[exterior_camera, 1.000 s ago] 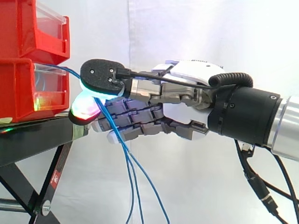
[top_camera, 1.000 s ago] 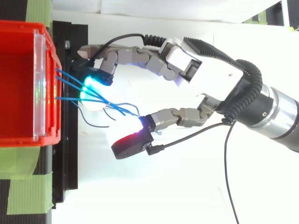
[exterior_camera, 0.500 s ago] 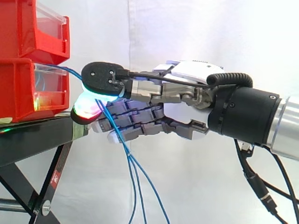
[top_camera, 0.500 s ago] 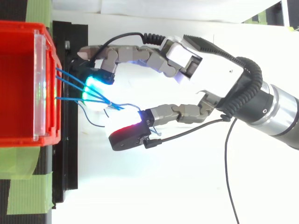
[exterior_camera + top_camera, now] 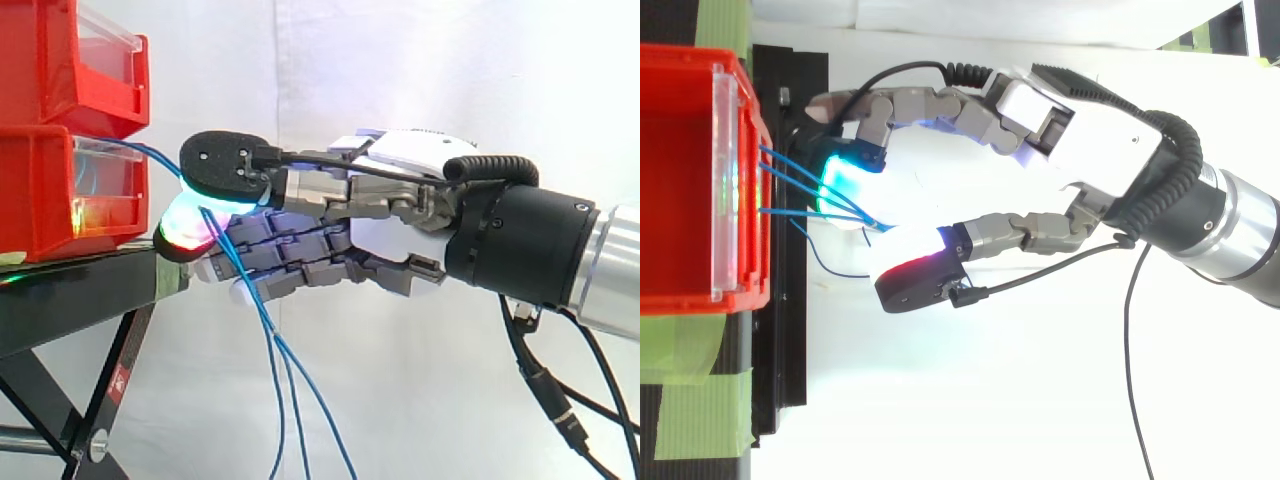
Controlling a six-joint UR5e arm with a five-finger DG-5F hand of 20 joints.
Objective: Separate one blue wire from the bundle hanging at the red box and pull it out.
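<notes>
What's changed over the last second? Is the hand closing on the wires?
Yes. The thumb's red-glowing pad has swung in toward the green-glowing fingertip, narrowing the gap around the blue wires, which now bunch against it. The hand has also eased slightly away from the red box. The wires still run from the box, and the box and black stand have not moved.

Scanning both views for print and catching nothing legible, only a small red sticker (image 5: 117, 381) on the leg of the black stand (image 5: 70, 295), down at seven o'clock in the side view, its mark too small to read.
</notes>
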